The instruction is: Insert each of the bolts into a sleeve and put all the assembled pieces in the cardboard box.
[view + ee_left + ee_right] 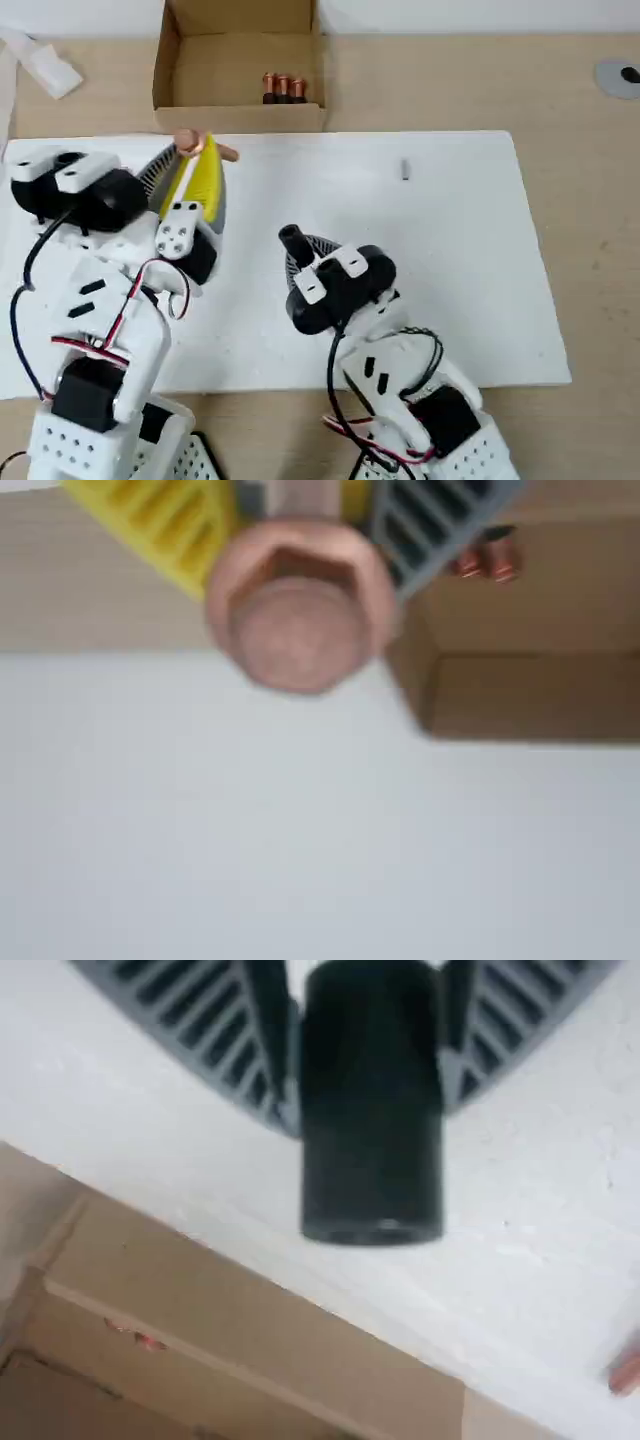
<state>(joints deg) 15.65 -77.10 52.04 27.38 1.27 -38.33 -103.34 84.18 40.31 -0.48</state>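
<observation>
We count three assembled pieces point(283, 88) in the box point(165, 70). The left gripper point(200, 150) clenches a bolt point(186, 141) at the mat's point(450, 300) far edge. The right gripper point(297, 250) grasps a sleeve point(293, 238) mid-mat. We judge that joining and boxing this pair is left.

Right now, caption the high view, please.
Left gripper holds a copper bolt, right gripper a black sleeve, near the cardboard box.

Cardboard box point(240, 68) open-topped, assembled pieces point(283, 88) crowding its near wall, floor behind free, left gripper point(200, 150) with bolt point(186, 141) just before that wall, mat point(470, 280) open rightward.
</observation>
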